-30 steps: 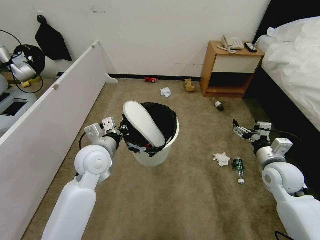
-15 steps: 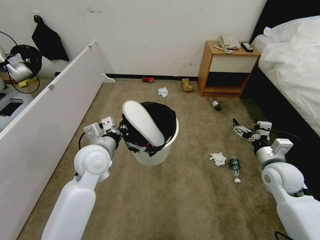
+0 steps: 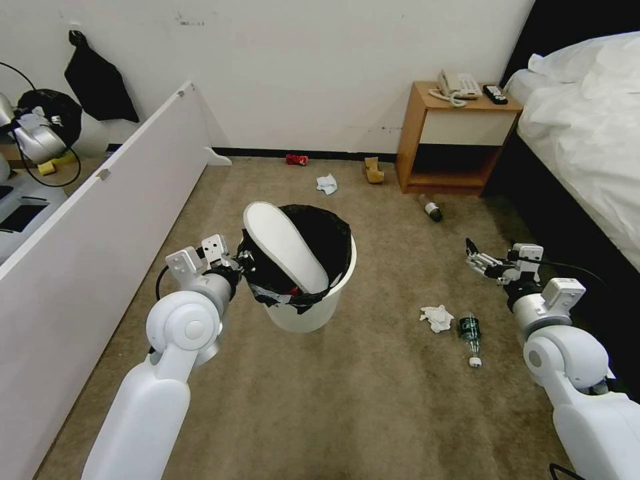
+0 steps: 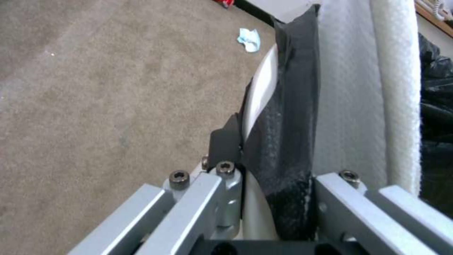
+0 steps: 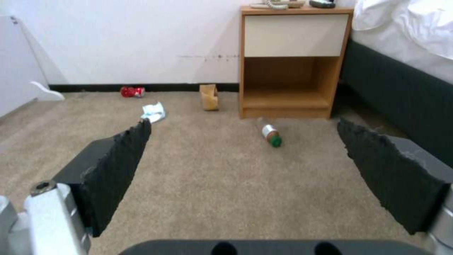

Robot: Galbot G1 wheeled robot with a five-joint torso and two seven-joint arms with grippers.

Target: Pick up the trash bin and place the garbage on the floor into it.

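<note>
White plastic, head view: the small round tapered trash bin (image 3: 308, 303) with a black bag liner folded over its rim is at mid-carpet; whether it is lifted cannot be told.
Contents: one flat white slipper (image 3: 285, 245) leans up out of the mouth.
Left gripper (image 3: 241, 261): at the bin's rim on the robot's left.
Right gripper (image 3: 475, 260): in the air, apart from the bin.
Beige short-pile carpet floor (image 3: 347, 400): a crumpled white tissue (image 3: 437, 317) just beside a green plastic bottle (image 3: 470, 331); a crushed red can (image 3: 297, 159) by the skirting.
Left wrist view: fingers clamped on the rim wall and black liner (image 4: 283, 141).
Right wrist view: fingers (image 5: 118, 166) spread wide, nothing between them; a green-capped bottle (image 5: 271, 135) lies near the wooden nightstand (image 5: 292, 60).
Handling, judged: bin light and stiff, the liner slippery; the rim is the one hold. The protruding slipper could tip out if the bin tilts.
</note>
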